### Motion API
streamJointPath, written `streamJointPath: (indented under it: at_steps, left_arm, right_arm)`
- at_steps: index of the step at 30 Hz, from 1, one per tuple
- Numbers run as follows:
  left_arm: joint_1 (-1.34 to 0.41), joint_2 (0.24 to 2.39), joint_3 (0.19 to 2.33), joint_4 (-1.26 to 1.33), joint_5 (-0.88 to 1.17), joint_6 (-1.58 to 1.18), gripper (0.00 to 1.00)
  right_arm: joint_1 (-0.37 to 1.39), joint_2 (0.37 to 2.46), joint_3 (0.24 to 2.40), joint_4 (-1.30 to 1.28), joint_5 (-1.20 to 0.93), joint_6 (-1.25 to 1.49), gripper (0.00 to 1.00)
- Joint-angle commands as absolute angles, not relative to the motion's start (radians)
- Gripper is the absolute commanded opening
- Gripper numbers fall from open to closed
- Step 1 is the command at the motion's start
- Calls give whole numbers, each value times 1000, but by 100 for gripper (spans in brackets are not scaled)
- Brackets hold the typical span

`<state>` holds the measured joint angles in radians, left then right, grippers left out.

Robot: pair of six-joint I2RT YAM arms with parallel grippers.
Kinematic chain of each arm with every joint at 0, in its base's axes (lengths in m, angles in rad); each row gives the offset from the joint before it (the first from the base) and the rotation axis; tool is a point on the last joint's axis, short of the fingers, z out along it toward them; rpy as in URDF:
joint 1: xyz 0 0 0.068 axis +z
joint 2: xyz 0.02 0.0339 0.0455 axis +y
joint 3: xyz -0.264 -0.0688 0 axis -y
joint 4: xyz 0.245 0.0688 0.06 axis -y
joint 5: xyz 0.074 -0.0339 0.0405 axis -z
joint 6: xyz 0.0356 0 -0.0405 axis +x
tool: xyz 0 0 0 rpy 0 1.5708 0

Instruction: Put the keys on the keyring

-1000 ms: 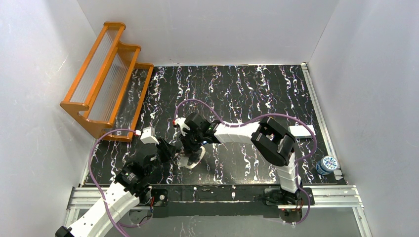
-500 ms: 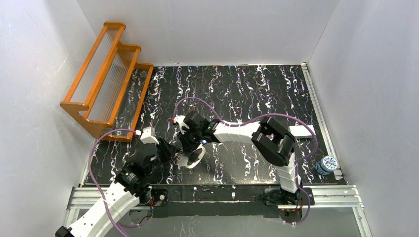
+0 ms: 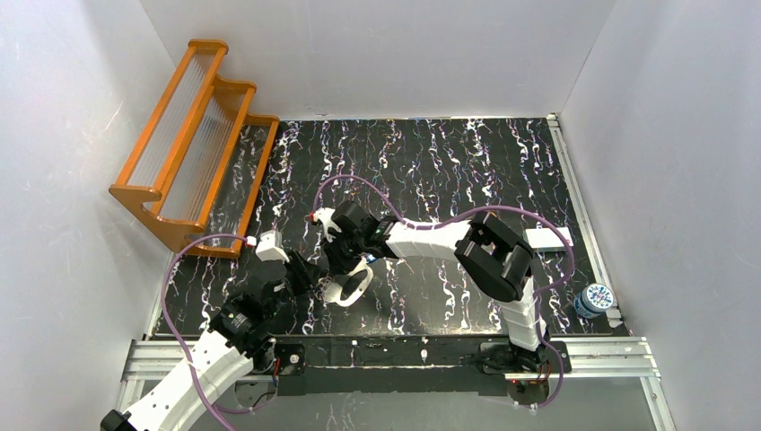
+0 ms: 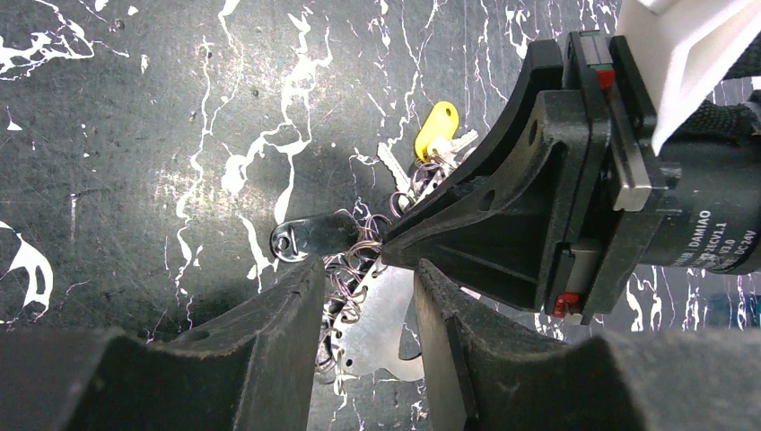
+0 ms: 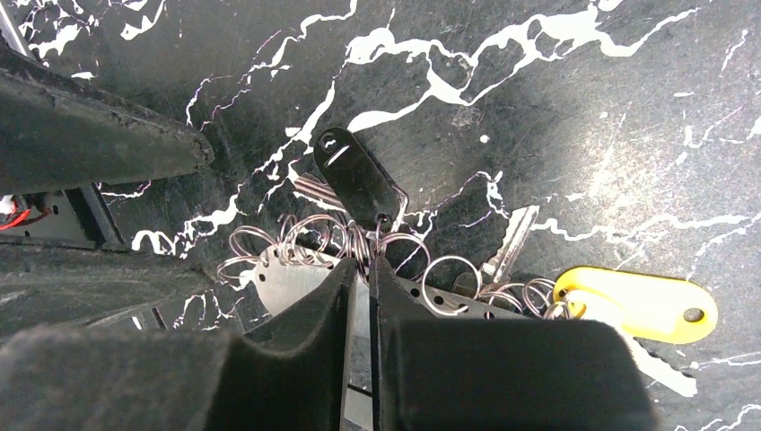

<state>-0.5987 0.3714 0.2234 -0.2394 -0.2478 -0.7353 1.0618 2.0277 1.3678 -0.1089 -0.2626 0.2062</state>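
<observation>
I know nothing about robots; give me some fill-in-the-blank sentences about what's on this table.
1. The oval plastic key tag lying beside the silver key is ____ in colour.
2. The right tool pinches a thin wire ring next to the other oval tag, coloured ____.
3. The flat silver metal plate sits between the two ____ of the left tool.
4. The stepped orange wooden rack stands at the far ____ corner of the table.
Missing words: yellow, black, fingers, left.

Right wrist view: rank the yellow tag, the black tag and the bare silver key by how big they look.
1. yellow tag
2. black tag
3. silver key: nearly as long as the black tag but slimmer. It is partly covered, so this pair is uncertain.
</observation>
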Motion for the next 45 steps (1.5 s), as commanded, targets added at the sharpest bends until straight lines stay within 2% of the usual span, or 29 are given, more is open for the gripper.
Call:
streamJointPath:
  at_steps: [1, 5, 11, 21, 22, 24, 29, 34, 45]
  left_arm:
    - [-603, 374, 222, -239, -267, -727, 40]
    - [-603, 375, 225, -241, -270, -728, 40]
    - [-603, 388, 229, -262, -281, -747, 39]
    - [-603, 573, 234, -247, -252, -814, 37]
    - [-603, 595, 235, -232, -243, -818, 37]
    - [-603, 631, 231, -204, -224, -820, 37]
    - [-603, 681, 224, -153, -183, -819, 35]
    - [-603, 676, 197, -82, -104, -801, 32]
    - [-603, 658, 213, -88, -33, -749, 30]
  right_arm:
    - [1063, 2046, 1410, -83, -270, 203, 18]
    - [1063, 2041, 1402, -78, -273, 199, 8]
    - [1042, 1996, 1355, -65, -298, 216, 1]
    - [987, 1929, 1269, -53, -322, 225, 1]
    - [986, 1924, 1262, -52, -323, 227, 4]
    - [985, 1914, 1257, -51, -333, 227, 16]
    - [986, 1867, 1230, -31, -348, 229, 32]
    - [986, 1825, 1198, -12, -379, 232, 36]
    - [988, 1821, 1143, 97, -643, 203, 32]
